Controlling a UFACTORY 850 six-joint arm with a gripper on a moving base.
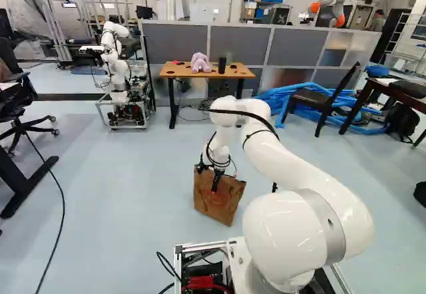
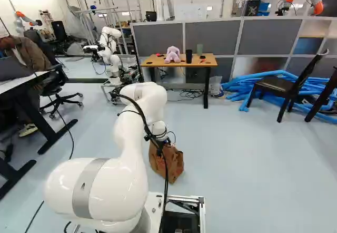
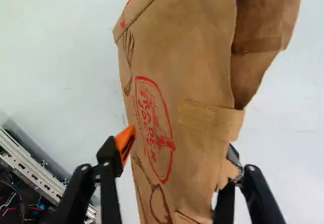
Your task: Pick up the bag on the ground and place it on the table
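Bag of brown paper is on the floor, between the moving base and the table, well apart from the table's near edge. It leans in the left base view, and its front carries a red print, with a drawn fork and spoon beside it. The pincer reaches down to it, its 2 fingers standing wide apart, 1 on either side of the paper. In the wrist view 1 orange pad shows at the bag's printed side; the other fingertip is partly hidden behind the paper, near a glued paper strip.

On the table, a lilac plush toy sits near the middle of the far edge, with a black cup just beside it, toward the right end. Small items lie near the far edge. Another robot stands near the table's left end. Past the right end, blue tubes lie on the floor around a black chair.
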